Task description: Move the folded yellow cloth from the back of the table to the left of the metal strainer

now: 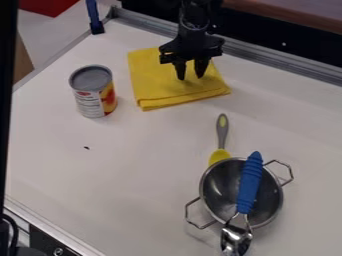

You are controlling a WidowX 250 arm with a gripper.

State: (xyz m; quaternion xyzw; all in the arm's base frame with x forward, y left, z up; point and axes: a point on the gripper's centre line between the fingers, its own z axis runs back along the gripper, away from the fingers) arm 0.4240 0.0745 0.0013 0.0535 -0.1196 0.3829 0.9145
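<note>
Lying folded at the upper middle of your camera view, the yellow cloth (155, 90) is beneath your gripper (190, 78), whose two fingers stand apart, pointing down, with nothing between them; you cannot tell whether they touch the fabric. Beside the cloth, toward the view's left, you see an upright can (93, 95). Farther out, a metal pot (224, 187) with two wire handles carries a blue-handled spoon (250, 182) across it; a grey-and-yellow utensil (222, 131) lies at its rim.

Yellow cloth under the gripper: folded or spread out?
Folded: the yellow cloth lies as a compact, layered pad, with stacked edges showing along its near side.
</note>
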